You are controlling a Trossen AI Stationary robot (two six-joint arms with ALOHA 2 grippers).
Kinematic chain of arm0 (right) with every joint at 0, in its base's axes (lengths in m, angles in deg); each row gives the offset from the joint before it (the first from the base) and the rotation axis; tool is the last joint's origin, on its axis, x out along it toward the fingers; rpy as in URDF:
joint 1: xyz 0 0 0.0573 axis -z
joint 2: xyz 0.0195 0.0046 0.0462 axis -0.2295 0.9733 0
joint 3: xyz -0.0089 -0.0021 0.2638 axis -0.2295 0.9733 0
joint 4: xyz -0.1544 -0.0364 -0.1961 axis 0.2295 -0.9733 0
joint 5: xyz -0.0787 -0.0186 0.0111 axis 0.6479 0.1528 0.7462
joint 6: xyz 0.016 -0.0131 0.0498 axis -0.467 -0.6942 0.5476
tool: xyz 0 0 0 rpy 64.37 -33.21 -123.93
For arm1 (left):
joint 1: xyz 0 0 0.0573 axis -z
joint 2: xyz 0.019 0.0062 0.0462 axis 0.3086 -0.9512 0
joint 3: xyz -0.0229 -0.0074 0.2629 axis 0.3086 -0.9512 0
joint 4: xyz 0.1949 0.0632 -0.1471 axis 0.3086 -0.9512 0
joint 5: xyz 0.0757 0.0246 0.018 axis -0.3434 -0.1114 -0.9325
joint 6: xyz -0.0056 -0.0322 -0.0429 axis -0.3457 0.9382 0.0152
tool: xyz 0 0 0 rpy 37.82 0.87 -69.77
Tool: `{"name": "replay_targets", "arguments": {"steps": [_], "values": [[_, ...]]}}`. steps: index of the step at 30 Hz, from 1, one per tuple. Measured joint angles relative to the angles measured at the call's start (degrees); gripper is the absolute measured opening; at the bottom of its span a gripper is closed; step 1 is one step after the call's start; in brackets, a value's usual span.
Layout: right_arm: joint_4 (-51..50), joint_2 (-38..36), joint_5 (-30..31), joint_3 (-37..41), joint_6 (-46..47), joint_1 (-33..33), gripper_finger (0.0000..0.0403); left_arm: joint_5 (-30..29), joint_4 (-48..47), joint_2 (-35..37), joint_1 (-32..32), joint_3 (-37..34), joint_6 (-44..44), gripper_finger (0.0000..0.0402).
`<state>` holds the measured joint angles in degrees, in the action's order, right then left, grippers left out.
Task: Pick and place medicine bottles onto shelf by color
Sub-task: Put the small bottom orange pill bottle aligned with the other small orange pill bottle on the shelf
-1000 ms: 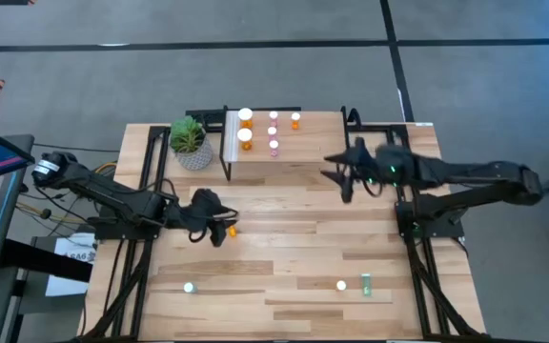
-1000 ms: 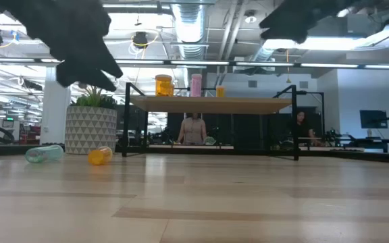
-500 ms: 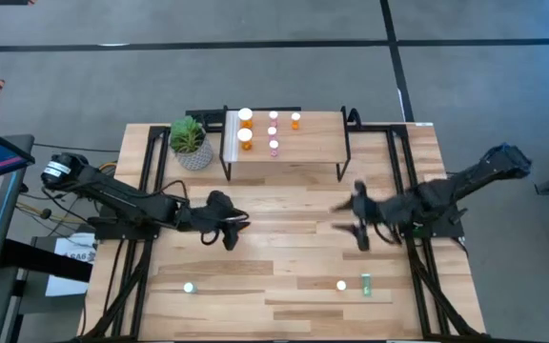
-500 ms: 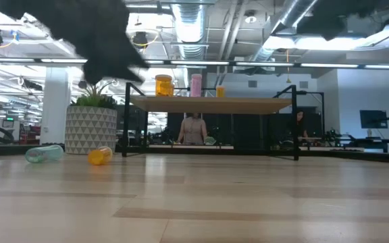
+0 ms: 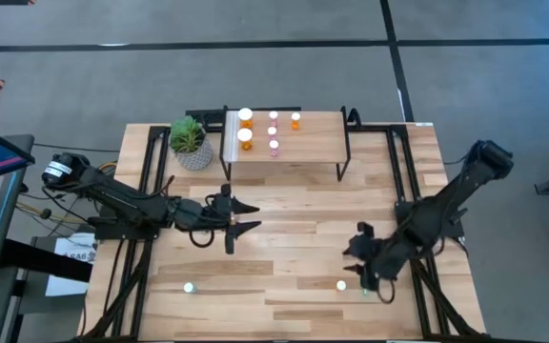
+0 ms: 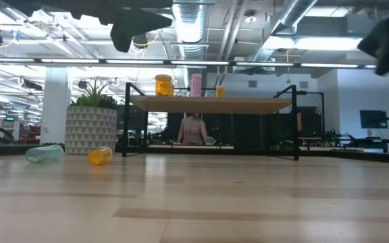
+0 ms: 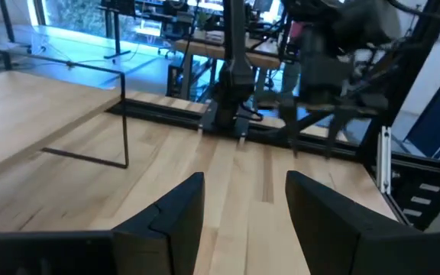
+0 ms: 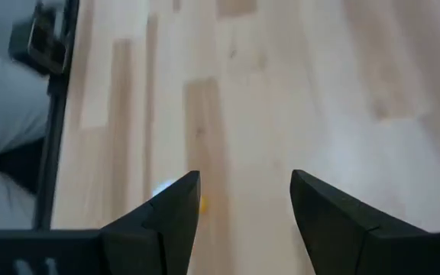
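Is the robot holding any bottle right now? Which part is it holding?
No. Both tools are open and empty: the left tool above the table's middle, the right tool near an upright bottle.

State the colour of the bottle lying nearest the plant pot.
Orange bottle, shown best in the low view, beside the plant pot.

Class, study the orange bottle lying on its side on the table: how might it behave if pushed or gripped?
The orange bottle lies on its side and looks round, so a push would probably roll it. It is small beside the plant pot, so it is likely light and easily knocked. Its smooth curved body might slip in an off-centre grip.
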<state>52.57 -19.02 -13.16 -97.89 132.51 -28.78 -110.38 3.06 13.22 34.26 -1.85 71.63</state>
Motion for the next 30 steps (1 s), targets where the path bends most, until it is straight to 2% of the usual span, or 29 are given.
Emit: {"name": "replay_targets", "arguments": {"steps": [6, 17, 26, 30], "values": [[0.14, 8.52, -2.42, -4.47, 2.37, -2.94, 0.0226, -0.04, 0.13, 0.00, -0.01, 0.00, 0.16, 0.0170], [0.14, 17.39, -3.64, -7.51, 3.43, -4.85, 0.0226, -0.04, 0.30, 0.00, -0.01, 0.00, 0.52, 0.0170], [0.68, 19.46, -4.04, -7.49, 4.00, -4.81, 0.0225, -0.04, 0.28, 0.00, -0.01, 0.00, 0.61, 0.0170], [1.39, 19.46, -4.04, -7.49, 3.92, -4.81, 0.0212, -0.06, 0.27, 0.00, -0.01, 0.00, 0.61, 0.0170]]}}
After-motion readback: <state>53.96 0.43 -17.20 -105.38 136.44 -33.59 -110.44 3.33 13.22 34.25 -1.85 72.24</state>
